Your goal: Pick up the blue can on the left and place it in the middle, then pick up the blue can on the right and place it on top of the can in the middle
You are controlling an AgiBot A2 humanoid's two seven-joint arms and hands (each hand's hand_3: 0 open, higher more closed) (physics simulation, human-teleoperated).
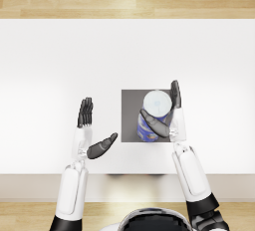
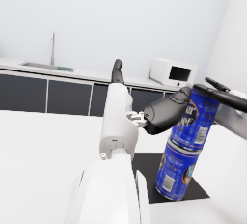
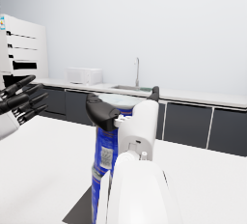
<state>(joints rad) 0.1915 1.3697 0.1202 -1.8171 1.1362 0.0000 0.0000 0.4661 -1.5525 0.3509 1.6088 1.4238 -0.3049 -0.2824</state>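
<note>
While the head view looks steeply down, the right hand (image 1: 167, 113) wraps the upper blue can (image 1: 156, 106) over the dark grey mat (image 1: 130, 115) near the middle of the white table (image 1: 60, 56), thumb at about 8 o'clock of the silver lid and fingers (image 1: 175, 93) reaching up past 2 o'clock. From this angle the lower can is mostly hidden beneath it. At 9 o'clock of the mat and well apart from it, the left hand (image 1: 89, 133) holds nothing, fingers straight and thumb splayed toward the mat.

Seen from the left wrist view, the stack is plain: the lower blue can (image 2: 176, 171) stands upright on the mat (image 2: 144, 170), and the upper can (image 2: 197, 119) sits on it, leaning slightly off plumb. The right hand's thumb (image 2: 166, 113) presses one side and its fingers (image 2: 226, 97) cross the other. The left hand (image 2: 117, 71) shows plainly past the forearm, fingers together and thumb jutting toward the can.

From the right wrist view, the right hand (image 3: 108, 112) is clasped about the upper can (image 3: 107, 153), its long axis near vertical; the left hand (image 3: 19, 100) hovers apart, fingers spread.

Judging by this, the placing looks nearly done. The coming release turns on the upper can's axis lining up with the lower one, and the right hand alone governs that.
</note>
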